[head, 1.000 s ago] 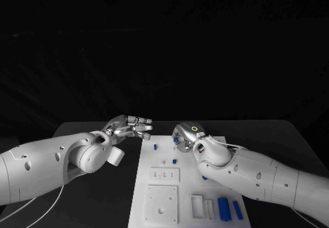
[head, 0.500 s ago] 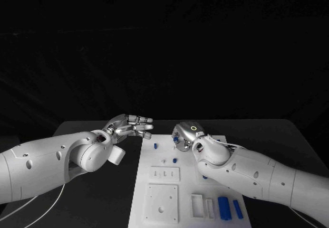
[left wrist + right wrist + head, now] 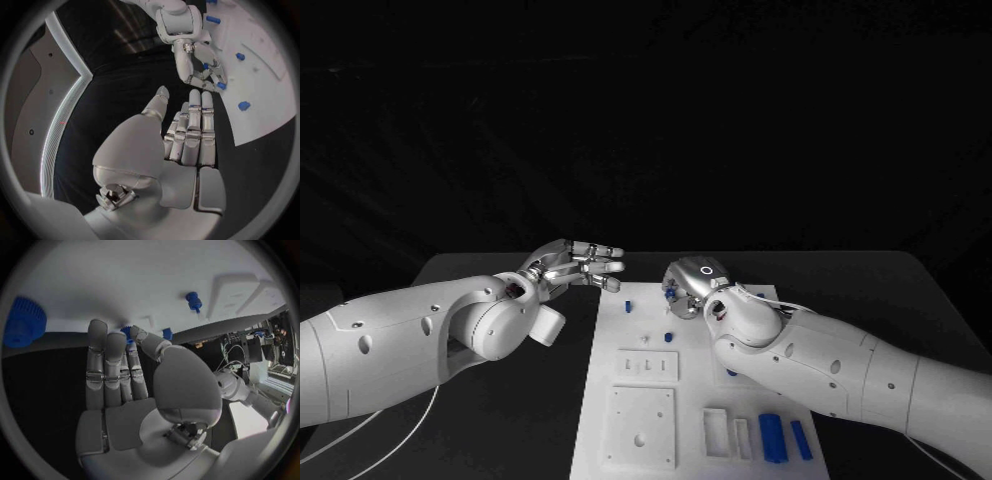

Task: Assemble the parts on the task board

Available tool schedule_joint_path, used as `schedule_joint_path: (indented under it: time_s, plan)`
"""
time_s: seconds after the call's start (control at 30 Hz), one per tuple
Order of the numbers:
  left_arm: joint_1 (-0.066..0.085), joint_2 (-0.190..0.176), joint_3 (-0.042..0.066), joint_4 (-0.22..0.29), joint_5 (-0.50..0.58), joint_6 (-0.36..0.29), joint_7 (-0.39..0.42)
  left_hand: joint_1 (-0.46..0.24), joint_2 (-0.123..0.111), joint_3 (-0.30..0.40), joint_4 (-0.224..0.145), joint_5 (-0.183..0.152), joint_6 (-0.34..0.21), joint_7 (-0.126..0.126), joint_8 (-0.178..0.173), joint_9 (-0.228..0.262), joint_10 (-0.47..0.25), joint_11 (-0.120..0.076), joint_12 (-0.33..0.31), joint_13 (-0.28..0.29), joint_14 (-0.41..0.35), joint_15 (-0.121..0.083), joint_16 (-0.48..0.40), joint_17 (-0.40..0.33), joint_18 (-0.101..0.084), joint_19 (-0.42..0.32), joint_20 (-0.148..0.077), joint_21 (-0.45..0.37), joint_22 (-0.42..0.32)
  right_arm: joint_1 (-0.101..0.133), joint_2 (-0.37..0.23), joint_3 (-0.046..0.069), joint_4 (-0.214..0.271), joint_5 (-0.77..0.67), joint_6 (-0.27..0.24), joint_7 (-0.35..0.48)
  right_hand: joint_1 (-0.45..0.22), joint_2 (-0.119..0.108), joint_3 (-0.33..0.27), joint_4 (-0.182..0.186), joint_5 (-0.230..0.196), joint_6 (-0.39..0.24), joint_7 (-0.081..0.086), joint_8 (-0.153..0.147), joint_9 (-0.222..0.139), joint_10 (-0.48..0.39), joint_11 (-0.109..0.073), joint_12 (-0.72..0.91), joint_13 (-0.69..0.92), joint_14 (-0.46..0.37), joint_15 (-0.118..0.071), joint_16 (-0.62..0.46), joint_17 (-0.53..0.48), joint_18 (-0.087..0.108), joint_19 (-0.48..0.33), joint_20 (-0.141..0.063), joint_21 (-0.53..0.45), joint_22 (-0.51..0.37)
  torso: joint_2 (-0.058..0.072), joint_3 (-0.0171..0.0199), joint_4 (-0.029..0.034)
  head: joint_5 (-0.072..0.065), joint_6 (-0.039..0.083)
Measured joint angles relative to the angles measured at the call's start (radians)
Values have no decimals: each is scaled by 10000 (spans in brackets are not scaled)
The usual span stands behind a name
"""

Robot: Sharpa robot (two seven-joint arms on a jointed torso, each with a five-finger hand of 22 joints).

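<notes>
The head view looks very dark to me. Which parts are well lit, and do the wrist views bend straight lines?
Head view: background black; the white task board, left hand and right hand are lit clearly. Left wrist view: fisheye circle, the board's edge curves. Right wrist view: the same bending, and the large blue part near the rim looks soft.

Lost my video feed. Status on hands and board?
Left hand open, hovering off the board's left edge. Right hand over the board, fingertips at a small blue part; grip unclear. Nothing in the way.
</notes>
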Motion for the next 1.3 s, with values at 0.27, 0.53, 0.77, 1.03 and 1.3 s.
schedule_joint_path:
  time_s: [0.27, 0.53, 0.77, 1.03, 1.3]
  plan:
    - [0, -3, 0, -4, -2, -4, -2, 0, 0, 0, 0, 0, -94, 22, 0, -2, -36, 37, 0, 0, -132, 86, -141, -20, 0, 0, 0, -1, -61, -29, -112, -17, 102, 211, -105, 104, -120, -667, -1869, 44, 114, -1490, 94, 55, -508, -1731, 396, 121, 39, -5, 327, -61, -112, 261, 256, 360, -490, -305, 1, 1, -5, -13, 26]
    - [0, -31, 0, -18, -3, -38, -2, 32, -41, 0, 0, 0, -362, 77, 0, -14, -198, 124, 0, 8, -758, 280, -317, -31, 162, -52, 198, -96, -118, -26, -557, -11, 649, 417, -437, 215, 247, -685, -3309, 245, 141, -1814, -10, 55, -523, -2131, 503, 121, 30, -20, 373, -72, -231, 302, 288, 394, -891, -600, -5, 15, -30, -17, 80]
    - [1, -63, -3, -43, -2, -56, 2, -6, -79, 49, 48, 0, -411, 55, 0, -13, -197, 124, 0, 8, -823, 282, -238, -31, 164, -52, 197, -96, -139, -30, -1440, 257, 1535, 592, -569, 273, 122, -634, -2306, 260, 466, -1569, 161, 55, -523, -1308, 323, 81, 12, -20, 373, 29, -181, 300, 288, 393, -890, -409, -34, 31, -65, 27, 136]
    - [2, -108, -2, -85, 1, -78, 6, -6, -78, 49, 48, 0, -411, 55, 0, -13, -196, 126, 0, 7, -823, 282, -238, -32, 163, -52, 197, -95, -138, -13, -2662, 763, 2403, 990, -483, 390, -248, -912, -1897, 711, 513, -1421, 218, 54, -522, 518, -138, 80, 127, -23, 82, 164, -12, 202, 317, 210, -807, -122, -98, 74, -213, 78, 173]
    - [2, -140, -2, -100, 2, -80, 8, 82, -165, 89, 8, 0, -411, 56, 0, -12, -195, 127, 0, 6, -823, 282, -238, -32, 162, -52, 197, -95, -137, -14, -3303, 1016, 2548, 1434, 199, 544, 34, -658, -4601, 925, 1653, -1823, 128, 53, -486, -75, -549, 4601, 6753, -259, -185, 1020, 1490, -334, 276, -274, -496, 619, -140, 116, -304, 65, 214]
